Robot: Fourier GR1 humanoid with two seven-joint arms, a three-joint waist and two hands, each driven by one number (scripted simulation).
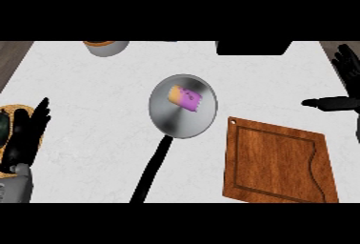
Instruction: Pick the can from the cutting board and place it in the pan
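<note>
A purple and orange can (185, 97) lies on its side inside the grey pan (169, 121), in the pan's upper part. The pan's black handle (151, 169) runs down toward the lower edge. The wooden cutting board (275, 162) lies at the lower right with nothing on it. My right hand (346, 81) is at the right edge, above the board, fingers straight and thumb pointing left, holding nothing. My left hand (26, 136) rests open at the left edge, fingers up.
A grey bowl with an orange rim (105, 47) stands at the back left. A black object (253, 47) sits at the back centre-right. A round woven mat (8, 143) with a dark item lies under my left hand.
</note>
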